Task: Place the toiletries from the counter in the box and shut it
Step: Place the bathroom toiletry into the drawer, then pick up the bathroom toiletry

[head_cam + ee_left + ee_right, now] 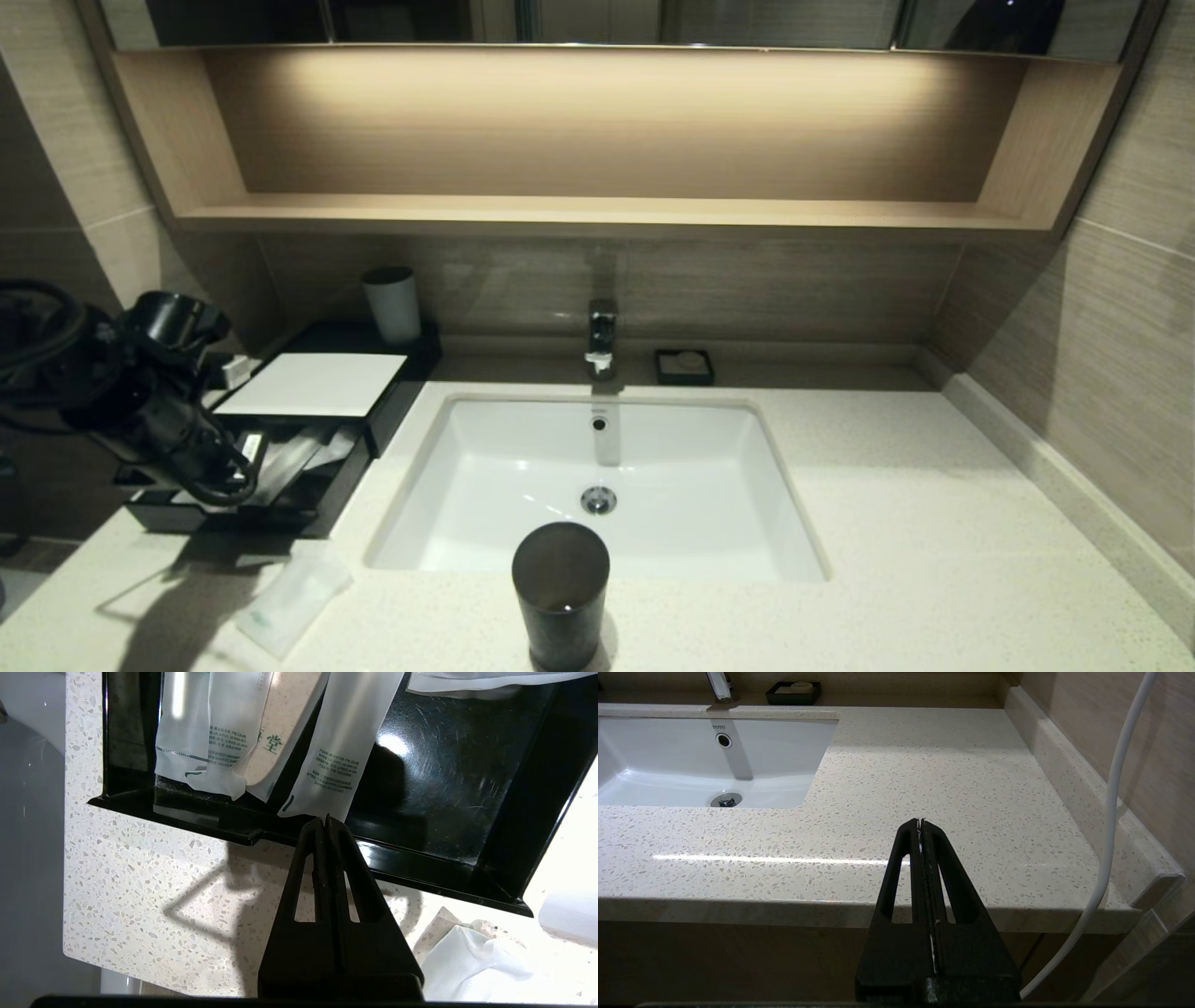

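My left jaws (pixel 325 820) are shut tight, empty, just over the flat black box (pixel 434 877). One small white sachet (pixel 294 597) waits on the table (pixel 934 560); I grab it next.

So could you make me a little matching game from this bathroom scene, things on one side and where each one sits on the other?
Things:
1. dark cup
2. pale cup
3. soap dish
4. white sachet

Places:
A. on top of the black box, at its back
B. against the back wall, just right of the tap
C. on the counter, in front of the open drawer
D. at the front edge, before the basin

Pairs: 1-D, 2-A, 3-B, 4-C
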`<state>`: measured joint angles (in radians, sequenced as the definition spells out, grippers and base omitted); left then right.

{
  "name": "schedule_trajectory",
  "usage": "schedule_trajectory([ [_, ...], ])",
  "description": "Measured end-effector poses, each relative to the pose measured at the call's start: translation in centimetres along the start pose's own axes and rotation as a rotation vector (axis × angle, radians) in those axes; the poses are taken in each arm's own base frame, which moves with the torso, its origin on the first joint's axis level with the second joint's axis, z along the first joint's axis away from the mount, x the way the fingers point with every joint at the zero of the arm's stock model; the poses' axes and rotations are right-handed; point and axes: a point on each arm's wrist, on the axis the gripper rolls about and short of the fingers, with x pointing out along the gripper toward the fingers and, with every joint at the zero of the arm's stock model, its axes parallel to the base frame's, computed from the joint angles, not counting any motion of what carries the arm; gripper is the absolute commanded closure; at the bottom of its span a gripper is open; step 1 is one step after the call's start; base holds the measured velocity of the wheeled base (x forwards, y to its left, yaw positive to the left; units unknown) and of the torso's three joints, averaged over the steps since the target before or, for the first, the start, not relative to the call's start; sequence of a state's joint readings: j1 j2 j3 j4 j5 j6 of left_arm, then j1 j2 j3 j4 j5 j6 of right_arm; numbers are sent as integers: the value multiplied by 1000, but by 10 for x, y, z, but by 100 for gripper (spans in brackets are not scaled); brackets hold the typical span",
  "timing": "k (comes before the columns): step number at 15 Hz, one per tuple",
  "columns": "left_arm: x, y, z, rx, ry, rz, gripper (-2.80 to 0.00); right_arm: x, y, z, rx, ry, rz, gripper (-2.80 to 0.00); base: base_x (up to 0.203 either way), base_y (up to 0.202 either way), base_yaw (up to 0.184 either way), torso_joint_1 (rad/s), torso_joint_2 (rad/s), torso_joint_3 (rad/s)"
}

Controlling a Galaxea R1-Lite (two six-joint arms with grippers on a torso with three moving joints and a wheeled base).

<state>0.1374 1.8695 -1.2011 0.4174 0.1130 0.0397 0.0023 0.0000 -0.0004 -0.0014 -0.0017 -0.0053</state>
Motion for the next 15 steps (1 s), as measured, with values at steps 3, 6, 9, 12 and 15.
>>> schedule_trajectory([
  [3,-10,1,0,-3,-26,0,0,0,0,0,0,1,0,0,0,0,0,0,0,0],
  [6,-33,3,0,-15,-94,2,0,0,0,0,0,1,0,0,0,0,0,0,0,0],
  [9,-65,0,-8,-4,-165,-7,0,0,0,0,0,1,0,0,0,0,0,0,0,0],
  [12,-86,-8,-31,31,-188,-29,0,0,0,0,0,1,-1,0,0,0,0,0,0,0],
  [15,-100,-19,-54,77,-199,-62,0,0,0,0,0,1,0,0,0,0,0,0,0,0],
])
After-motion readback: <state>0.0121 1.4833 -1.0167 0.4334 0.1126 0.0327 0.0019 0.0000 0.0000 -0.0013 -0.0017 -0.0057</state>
